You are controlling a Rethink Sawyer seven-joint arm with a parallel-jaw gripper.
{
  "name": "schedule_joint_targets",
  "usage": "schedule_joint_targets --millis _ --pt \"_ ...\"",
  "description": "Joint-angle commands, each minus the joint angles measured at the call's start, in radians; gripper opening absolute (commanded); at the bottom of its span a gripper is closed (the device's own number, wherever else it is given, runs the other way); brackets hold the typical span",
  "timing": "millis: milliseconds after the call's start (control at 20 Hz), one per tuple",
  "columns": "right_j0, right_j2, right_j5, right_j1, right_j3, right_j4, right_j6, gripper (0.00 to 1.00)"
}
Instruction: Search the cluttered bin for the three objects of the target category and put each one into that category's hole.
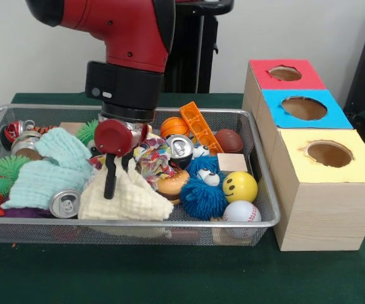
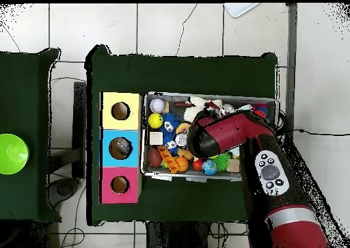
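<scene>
Front view: tool [image 1: 114, 179] mid-bin [image 1: 258, 164], over cloth [image 1: 131, 199].

Silver mesh bin [image 1: 267, 190], blue fuzzy ball [image 1: 202, 196]

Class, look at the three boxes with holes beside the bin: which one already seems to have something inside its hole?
The blue-topped box, the middle one. In the overhead view its hole shows a greyish shape, while the holes of the yellow-topped box and red-topped box look plain brown.

Green table [image 1: 169, 272] — mesh bin [image 1: 131, 223], wooden boxes [image 1: 324, 209].
</scene>
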Motion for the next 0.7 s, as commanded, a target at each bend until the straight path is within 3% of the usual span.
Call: schedule_joint_targets --millis 50,300,700 --pt "0.016 -0.147 0.08 0.097 0.02 0.018 0.249 1.0" --pt "0.055 -0.234 0.037 0.154 0.018 0.044 0.335 1.0" --pt "0.159 -0.419 -0.222 0.275 -0.024 0.094 0.484 1.0"
